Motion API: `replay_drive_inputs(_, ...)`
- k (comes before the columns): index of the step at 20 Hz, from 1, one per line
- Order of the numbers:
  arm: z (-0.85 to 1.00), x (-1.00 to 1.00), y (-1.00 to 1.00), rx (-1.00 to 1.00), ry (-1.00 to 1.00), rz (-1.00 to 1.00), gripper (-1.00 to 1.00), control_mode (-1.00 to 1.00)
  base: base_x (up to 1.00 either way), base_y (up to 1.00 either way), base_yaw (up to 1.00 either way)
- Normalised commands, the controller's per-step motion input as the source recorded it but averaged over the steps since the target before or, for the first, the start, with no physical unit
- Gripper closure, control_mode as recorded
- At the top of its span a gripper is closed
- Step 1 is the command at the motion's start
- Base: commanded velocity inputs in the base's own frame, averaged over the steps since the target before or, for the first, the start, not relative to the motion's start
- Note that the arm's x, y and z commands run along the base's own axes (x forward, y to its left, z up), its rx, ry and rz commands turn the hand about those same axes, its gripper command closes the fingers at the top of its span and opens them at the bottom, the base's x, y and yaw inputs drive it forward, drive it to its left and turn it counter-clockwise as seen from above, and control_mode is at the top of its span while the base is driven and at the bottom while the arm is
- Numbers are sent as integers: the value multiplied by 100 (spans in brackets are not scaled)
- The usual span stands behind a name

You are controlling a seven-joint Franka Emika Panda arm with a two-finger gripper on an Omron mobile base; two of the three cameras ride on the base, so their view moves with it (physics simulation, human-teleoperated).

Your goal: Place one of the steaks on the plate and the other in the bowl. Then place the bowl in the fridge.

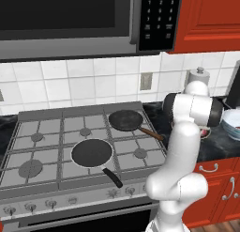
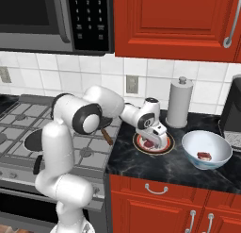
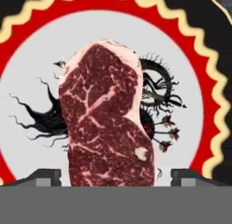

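Steak (image 3: pixel 106 121) up close from the hand camera, lying flat on the plate (image 3: pixel 41 73), marbling plain, a black dragon-like drawing spreading out from under it. Red rim with a pale scalloped edge, not readable from the base cameras. Finger tips (image 3: pixel 43 177) set wide, one each side of the meat, clear of it, gripping nothing.

From the right base camera: gripper (image 2: pixel 151 141) low over the plate (image 2: pixel 165 147) on the dark counter, second steak (image 2: pixel 204 155) in the bowl (image 2: pixel 207 149) just to the right, paper-towel roll (image 2: pixel 180 102) behind.

From the left base camera: stove (image 1: pixel 79 146) with two black pans (image 1: pixel 92 153), bowl (image 1: pixel 233 125) at the right edge, plate probably hidden behind the arm.
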Motion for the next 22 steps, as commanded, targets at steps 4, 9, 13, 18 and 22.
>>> replay_drive_inputs(4,51,-40,0,5,-18,0,-100,-100,0,0,0)
replay_drive_inputs(9,59,-77,36,0,-11,0,-100,-100,0,0,0)
replay_drive_inputs(13,48,-91,74,0,-8,0,-100,-100,0,0,0)
replay_drive_inputs(18,47,-84,93,0,-3,0,-100,-100,0,0,0)
replay_drive_inputs(22,67,-54,100,-5,1,6,-100,-100,0,0,0)
